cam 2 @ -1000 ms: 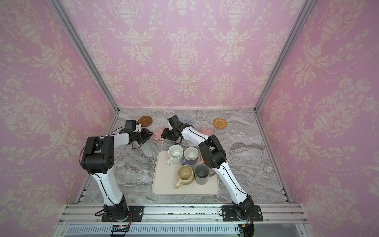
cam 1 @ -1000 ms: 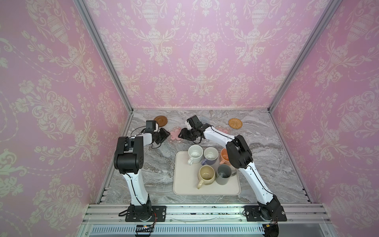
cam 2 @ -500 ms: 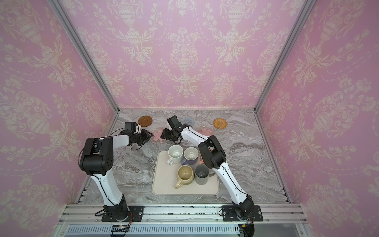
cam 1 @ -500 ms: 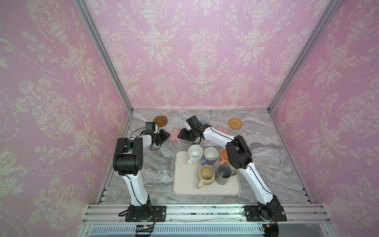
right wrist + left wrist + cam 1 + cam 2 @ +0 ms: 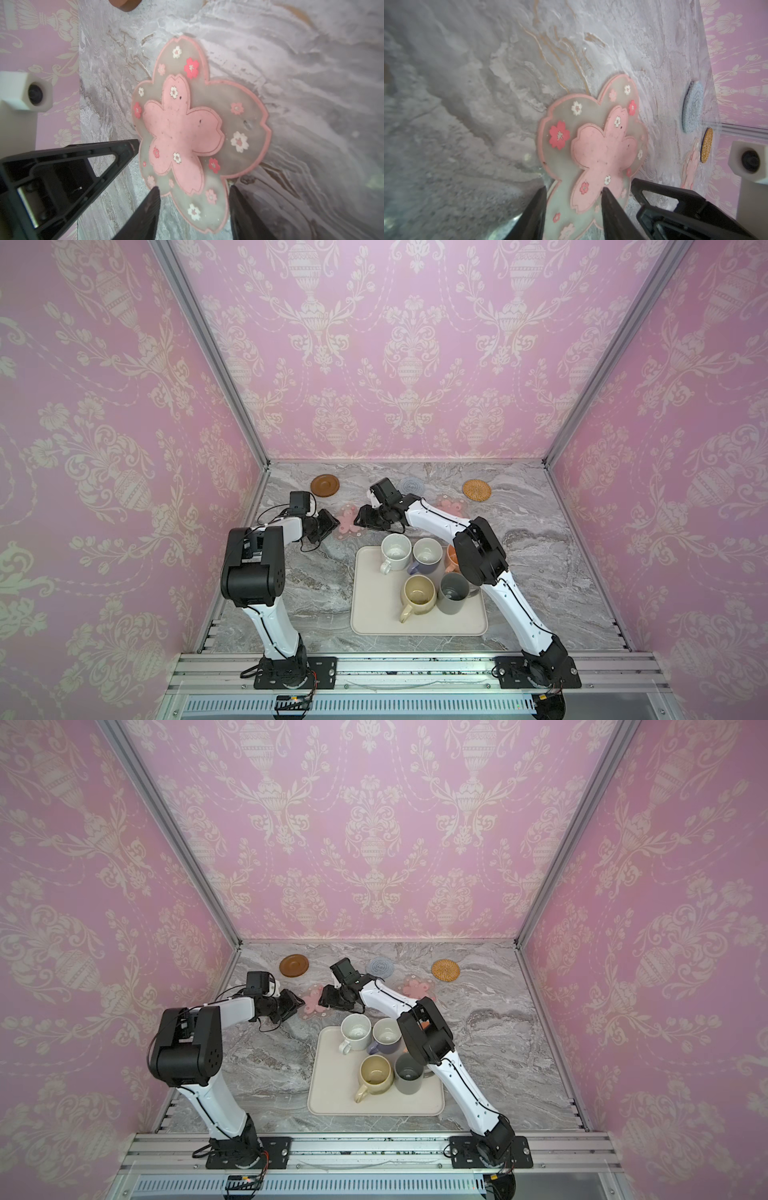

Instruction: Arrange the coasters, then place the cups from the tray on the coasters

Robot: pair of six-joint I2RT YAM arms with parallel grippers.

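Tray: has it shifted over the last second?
No. In both top views the tray lies just as far from the table's front edge and the brown wooden coaster as a second ago.

Coasters (image 5: 325,485) lie flat; cups (image 5: 395,549) stand upright on tray (image 5: 374,616).

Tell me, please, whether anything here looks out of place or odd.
The left gripper and right gripper crowd the same pink flower coaster from opposite sides, each with open jaws astride a petal. Its centre shows dark specks.
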